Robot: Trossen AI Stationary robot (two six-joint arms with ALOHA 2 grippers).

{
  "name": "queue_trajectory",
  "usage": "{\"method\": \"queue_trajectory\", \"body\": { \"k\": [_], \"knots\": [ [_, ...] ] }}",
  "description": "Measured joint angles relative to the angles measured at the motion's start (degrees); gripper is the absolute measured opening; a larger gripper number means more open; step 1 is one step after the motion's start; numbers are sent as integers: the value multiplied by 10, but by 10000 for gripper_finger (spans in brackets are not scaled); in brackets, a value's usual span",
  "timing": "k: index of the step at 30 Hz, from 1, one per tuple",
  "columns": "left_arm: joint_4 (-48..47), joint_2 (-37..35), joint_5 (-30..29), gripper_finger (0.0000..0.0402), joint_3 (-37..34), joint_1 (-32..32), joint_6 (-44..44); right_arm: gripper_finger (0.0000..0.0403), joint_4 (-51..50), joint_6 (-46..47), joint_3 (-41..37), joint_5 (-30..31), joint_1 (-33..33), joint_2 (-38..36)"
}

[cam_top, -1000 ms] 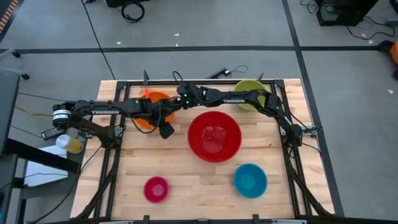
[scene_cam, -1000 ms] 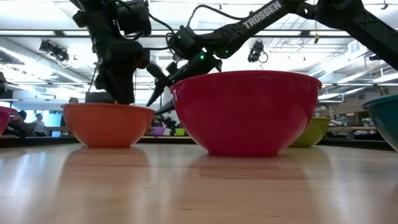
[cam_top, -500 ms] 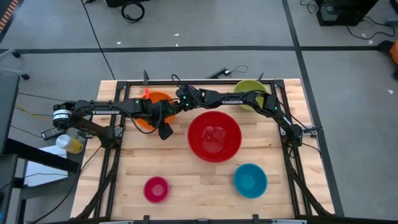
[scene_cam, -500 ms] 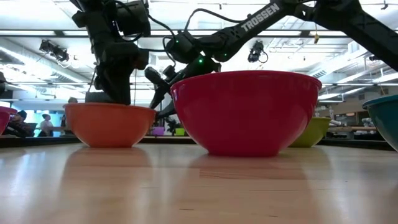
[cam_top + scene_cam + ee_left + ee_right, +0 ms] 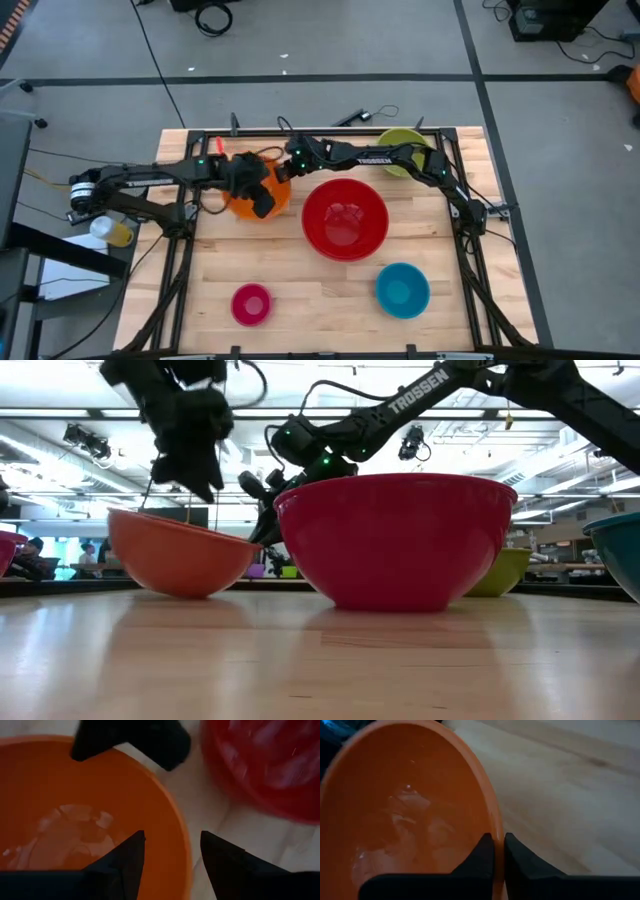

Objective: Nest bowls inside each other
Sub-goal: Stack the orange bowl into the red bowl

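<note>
The orange bowl stands tipped at the table's far left, beside the large red bowl. In the low view its bottom rests on the table, with its left rim high and its right rim low. My right gripper is shut on the rim next to the red bowl. My left gripper hangs open above the bowl, one finger on each side of the rim below and clear of it. My right gripper pinches the orange bowl's rim on the side facing the red bowl, one finger inside the bowl and one outside. The fingers slant down from the table's right. The bowl stays on the table, tilted, with the held rim low.
The lime green bowl stands at the far right under my right arm. The blue bowl is at the near right and the magenta bowl at the near left. Bare wood lies between the near bowls.
My right gripper has shut on the orange bowl's rim. My left gripper has risen clear of the bowl, still open. The bowl has tipped, its left rim lifted and its right rim lowered, and it has shifted a little toward the red bowl.
</note>
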Motion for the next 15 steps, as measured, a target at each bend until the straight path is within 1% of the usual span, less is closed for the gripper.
{"method": "queue_trajectory", "body": {
  "k": [6,11,15],
  "knots": [
    [0,-92,-51,194,0,0,-20,23,-25,-14,-1,-19,-34,-43],
    [24,-165,-96,194,0,0,-34,23,-68,-69,-1,-23,-72,-120],
    [58,-201,-130,194,0,0,-27,23,-125,-113,0,-30,-100,-180]
  ]
}}
